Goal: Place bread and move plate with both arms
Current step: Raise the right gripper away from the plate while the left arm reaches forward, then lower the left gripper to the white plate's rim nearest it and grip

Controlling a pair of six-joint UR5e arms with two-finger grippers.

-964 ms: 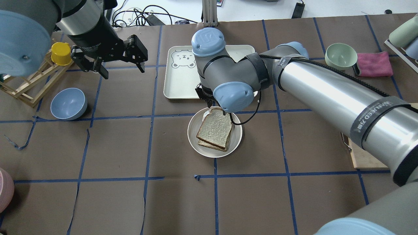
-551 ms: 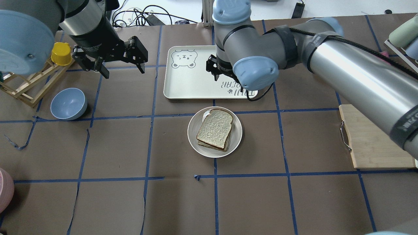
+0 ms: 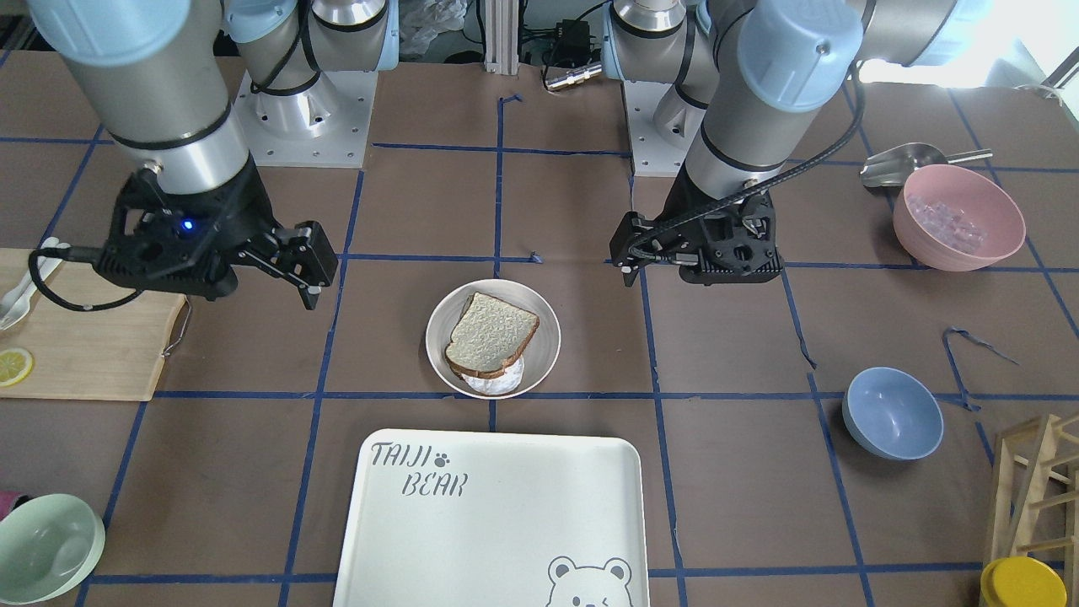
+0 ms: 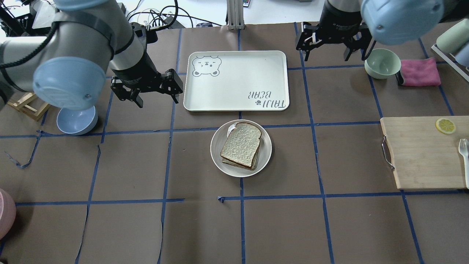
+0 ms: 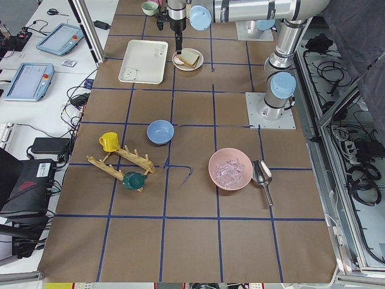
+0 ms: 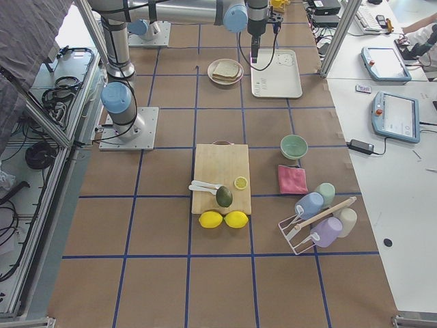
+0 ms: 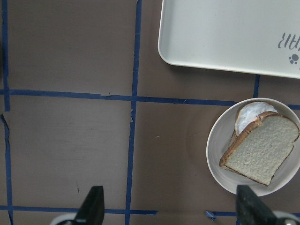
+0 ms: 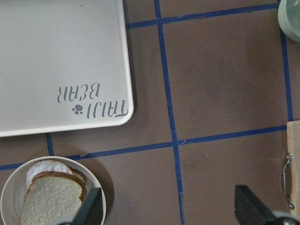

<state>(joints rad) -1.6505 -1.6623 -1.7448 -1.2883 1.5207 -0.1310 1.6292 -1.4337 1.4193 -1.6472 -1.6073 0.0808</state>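
Table (image 4: 128,165): brown cover, squared off with blue tape.
Plate (image 4: 217,154): mid-table, on a crossing of tape lines, near the tray but not touching it; neither gripper touches it.
Bread (image 4: 242,143): lies flat in the plate, domed end toward the tray, on top of a second slice; something white shows from under its far edge.
Board (image 4: 417,154): right of the plate, well apart; a lemon slice (image 4: 445,125) and a white utensil (image 4: 463,146) lie on it.
Blue bowl (image 4: 75,123): far left, partly hidden under the left arm's joint.
Left gripper (image 4: 157,98): jaws spread wide, holding nothing; hangs above the table just left of the tray, beyond and left of the plate.
Tray (image 4: 234,80): white, bear print, just beyond the plate.
Green bowl (image 4: 383,63): far right, a pink cloth (image 4: 419,72) beside it.
Right gripper (image 4: 326,55): jaws wide apart, empty; hangs above the table past the tray's far right corner, between the tray and the green bowl, well apart from the plate.
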